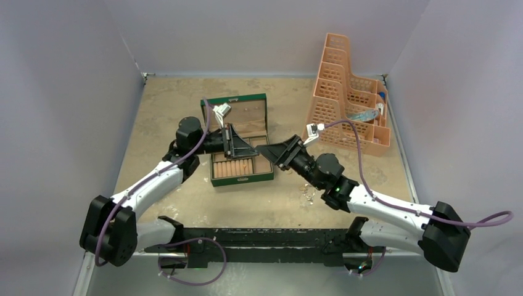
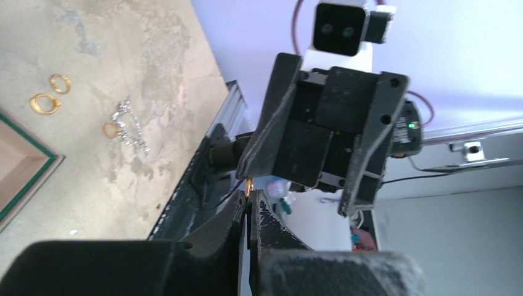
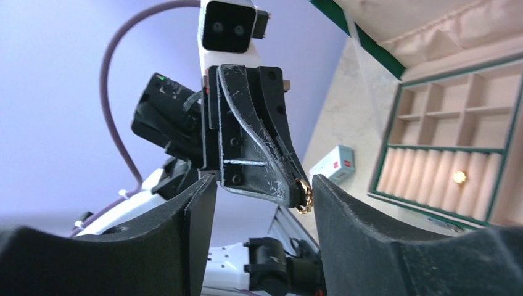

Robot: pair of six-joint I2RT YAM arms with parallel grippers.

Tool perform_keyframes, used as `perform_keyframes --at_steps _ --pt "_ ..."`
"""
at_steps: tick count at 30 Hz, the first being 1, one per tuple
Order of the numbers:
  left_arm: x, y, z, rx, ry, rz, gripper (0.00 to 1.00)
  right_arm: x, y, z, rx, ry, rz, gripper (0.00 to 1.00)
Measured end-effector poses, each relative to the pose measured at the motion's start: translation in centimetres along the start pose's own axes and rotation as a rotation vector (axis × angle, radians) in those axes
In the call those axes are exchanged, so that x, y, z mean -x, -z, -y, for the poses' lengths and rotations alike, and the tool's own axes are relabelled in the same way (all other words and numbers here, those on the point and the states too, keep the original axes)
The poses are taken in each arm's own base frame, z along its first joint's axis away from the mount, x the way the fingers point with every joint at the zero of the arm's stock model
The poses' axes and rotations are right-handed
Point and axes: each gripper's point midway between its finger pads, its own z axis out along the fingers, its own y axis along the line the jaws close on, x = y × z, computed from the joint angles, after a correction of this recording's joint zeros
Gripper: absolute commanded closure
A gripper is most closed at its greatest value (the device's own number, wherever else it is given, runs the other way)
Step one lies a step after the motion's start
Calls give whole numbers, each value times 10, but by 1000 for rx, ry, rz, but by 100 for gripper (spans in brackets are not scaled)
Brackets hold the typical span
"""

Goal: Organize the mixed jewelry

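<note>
My left gripper [image 2: 250,196] is shut, pinching a small gold ring [image 2: 248,186] at its very tips. In the right wrist view that ring [image 3: 303,196] shows at the left gripper's tip [image 3: 296,192], close against one of my right fingers [image 3: 351,216]. My right gripper [image 3: 262,182] stands open around the left tips, above the green box [image 1: 243,180]. The two grippers meet over the box's right side, left [image 1: 253,149] and right [image 1: 266,150]. Loose on the table lie gold rings [image 2: 44,103] [image 2: 60,83] [image 2: 110,129] and a silvery chain [image 2: 131,126].
The box's beige lining holds a gold piece [image 3: 459,177] among the ring rolls. A small white carton [image 3: 336,163] lies beside the box. An orange mesh organizer [image 1: 348,105] stands at the back right. The loose jewelry [image 1: 306,192] sits right of the box, near my right arm.
</note>
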Motion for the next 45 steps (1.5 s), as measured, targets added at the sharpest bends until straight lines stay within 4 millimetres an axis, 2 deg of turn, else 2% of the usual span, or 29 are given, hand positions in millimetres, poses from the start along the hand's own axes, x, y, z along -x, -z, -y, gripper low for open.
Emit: perform_keyframes --at_steps 9,13,19,22,30,34,39,43,45 --pt "19 11 57 -129 -8 96 100 13 0 -38 155 -69 44 56" --pt "26 13 72 -176 6 129 100 15 3 -48 206 -85 48 65" --pt "29 14 79 -196 23 144 100 16 1 -52 228 -85 53 77" --pt "30 14 80 -201 23 148 100 16 1 -53 230 -89 54 80" --pt "29 15 80 -204 21 149 100 17 1 -54 235 -91 56 78" --pt "27 16 78 -203 21 151 100 16 1 -54 235 -91 55 86" --pt "26 16 77 -201 25 151 100 17 1 -54 237 -93 56 91" --pt "25 17 75 -200 26 150 100 17 1 -54 237 -93 56 100" --pt "24 17 75 -200 26 151 100 16 1 -54 235 -92 55 100"
